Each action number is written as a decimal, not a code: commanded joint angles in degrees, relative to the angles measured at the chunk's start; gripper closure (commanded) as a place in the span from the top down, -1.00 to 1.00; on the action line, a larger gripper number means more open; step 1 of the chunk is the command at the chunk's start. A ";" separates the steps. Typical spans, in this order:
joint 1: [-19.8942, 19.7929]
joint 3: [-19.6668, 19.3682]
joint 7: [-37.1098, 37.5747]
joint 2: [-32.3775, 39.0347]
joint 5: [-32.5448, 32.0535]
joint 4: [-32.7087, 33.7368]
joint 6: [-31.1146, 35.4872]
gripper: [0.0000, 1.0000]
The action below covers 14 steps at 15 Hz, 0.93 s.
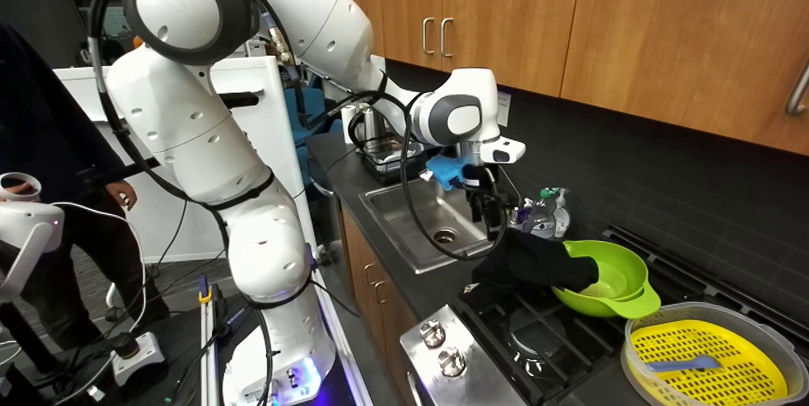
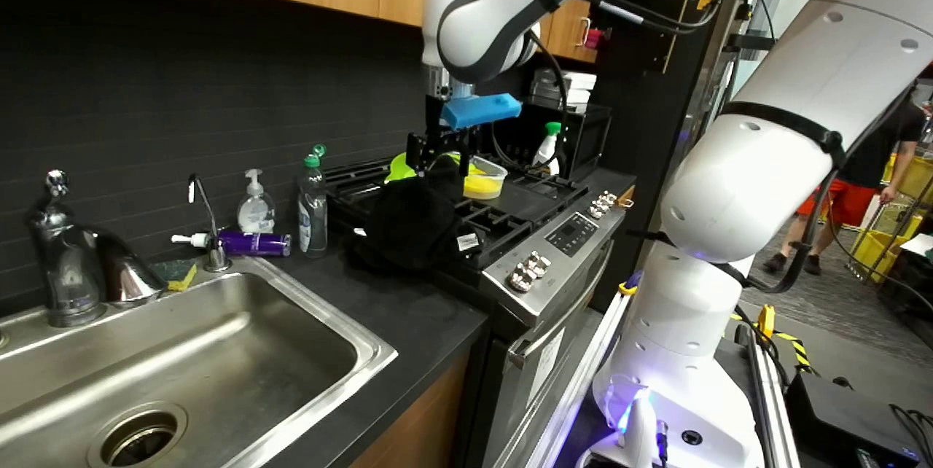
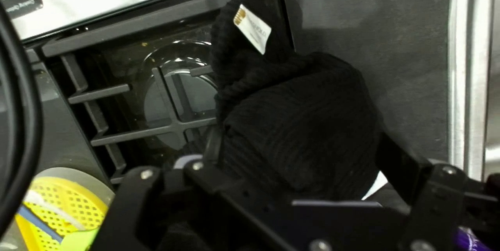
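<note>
My gripper point(image 3: 300, 143) is open, its two black fingers well apart. A black ribbed knit cloth point(image 3: 289, 98) with a white label lies below and between the fingers; whether they touch it I cannot tell. In both exterior views the gripper point(image 1: 486, 219) point(image 2: 442, 160) points down just over the cloth point(image 1: 528, 260) point(image 2: 412, 224). The cloth lies across the counter and the stove edge. In an exterior view one end overlaps a green bowl point(image 1: 616, 270), which is partly hidden behind the gripper point(image 2: 399, 168).
A stove point(image 1: 537, 330) with grates lies beside the cloth. A clear container point(image 1: 638, 368) holds a yellow strainer point(image 1: 752, 362) and a blue spoon point(image 1: 686, 364). The sink point(image 2: 372, 351), faucet point(image 2: 65, 264) and soap bottles point(image 2: 313, 209) are on the opposite side. Cabinets point(image 1: 505, 7) hang above.
</note>
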 commanded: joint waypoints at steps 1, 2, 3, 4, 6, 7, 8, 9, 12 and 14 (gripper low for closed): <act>1.14 0.05 -1.56 -1.10 3.34 -1.49 1.50 1.00; 1.25 0.06 -1.72 -1.18 3.73 -1.76 1.70 1.00; 1.25 0.04 -1.77 -1.15 3.94 -2.07 1.80 1.00; 1.15 0.03 -1.70 -0.94 4.07 -2.37 1.97 1.00; 0.47 0.53 -0.50 0.09 2.40 -2.90 1.89 1.00; 0.37 0.56 -0.37 0.44 2.16 -3.17 1.98 1.00; 0.09 0.80 0.07 1.04 1.31 -3.36 2.01 1.00; 0.05 0.89 0.12 2.01 0.93 -3.42 2.22 1.00; 0.51 1.43 0.56 4.90 -0.36 -2.56 3.00 1.00; 0.64 2.16 1.91 7.39 -1.99 -1.11 4.49 1.00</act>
